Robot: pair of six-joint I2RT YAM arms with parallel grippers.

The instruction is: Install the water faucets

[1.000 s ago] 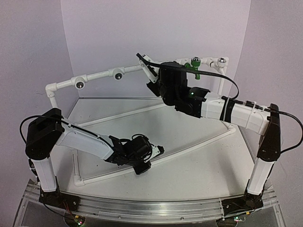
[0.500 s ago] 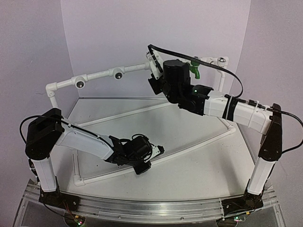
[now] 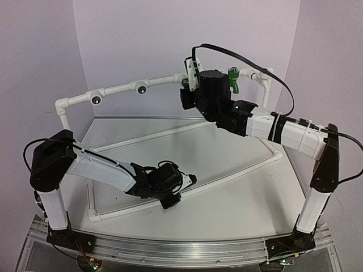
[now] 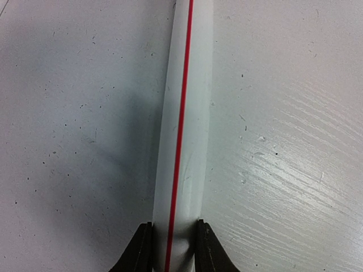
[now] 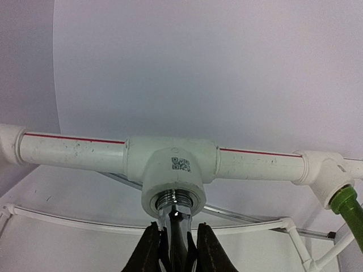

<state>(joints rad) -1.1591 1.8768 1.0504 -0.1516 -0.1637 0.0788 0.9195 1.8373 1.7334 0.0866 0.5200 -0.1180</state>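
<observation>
- The right gripper [image 5: 174, 250] is seen closed narrowly on the silver faucet [image 5: 175, 222], whose shiny body is pinched between the two dark fingers [image 5: 148, 249].
- The threaded end of the silver faucet is held at the mouth of the tee fitting [image 5: 172, 165]. A ring of thread is visible at the rim, and how deep it sits cannot be told.
- The tee fitting is set in the upper rail [image 5: 74, 151] of the white pipe frame, a rail marked by a thin red line. A small printed code square is carried on the fitting's front.
- A green faucet [image 3: 233, 80] is mounted on the same rail, just to the right of the right arm's wrist in the top view. Its green body is also caught at the right edge of the right wrist view.
- Two round chrome-rimmed sockets [image 3: 141, 88] are seen further left along the rail, well apart from the gripped faucet.
- The left gripper [image 4: 173, 249] is closed on the lower pipe [image 4: 182, 113], which lies flat on the table [image 4: 295, 141]. Each finger is pressed against one side of the pipe.
- A red stripe is run along the length of the lower pipe.
- In the top view the left arm is laid low over the table, with its gripper near the middle of the diagonal pipe.
</observation>
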